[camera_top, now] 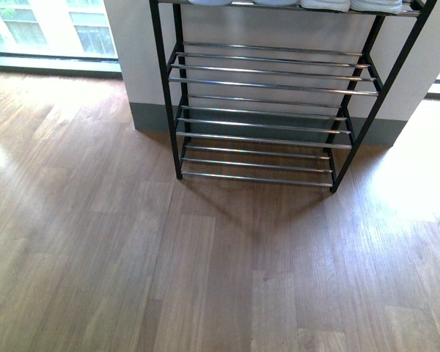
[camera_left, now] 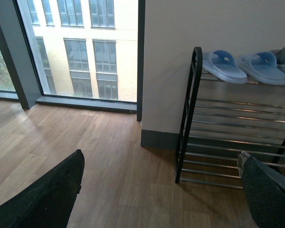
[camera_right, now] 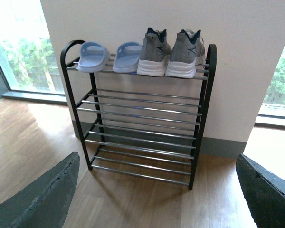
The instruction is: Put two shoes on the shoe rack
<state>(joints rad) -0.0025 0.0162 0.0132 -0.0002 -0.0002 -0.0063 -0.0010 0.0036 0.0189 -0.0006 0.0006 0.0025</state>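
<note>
Both grippers wide open and empty — the shoes already sit on the rack.
The left gripper [camera_left: 161, 190] and right gripper [camera_right: 156, 190] hold nothing; two shoes [camera_right: 171, 47] stand beside blue slippers [camera_right: 109, 54] on the top shelf of the shoe rack [camera_right: 199, 133] — a careless arm move could knock the frame.

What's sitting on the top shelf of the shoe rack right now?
On the shoe rack's top shelf: a pair of light blue slides and, beside them, the two grey sneakers, heels facing out. Their toes are hidden behind the heels. The lower shelves hold nothing.
</note>
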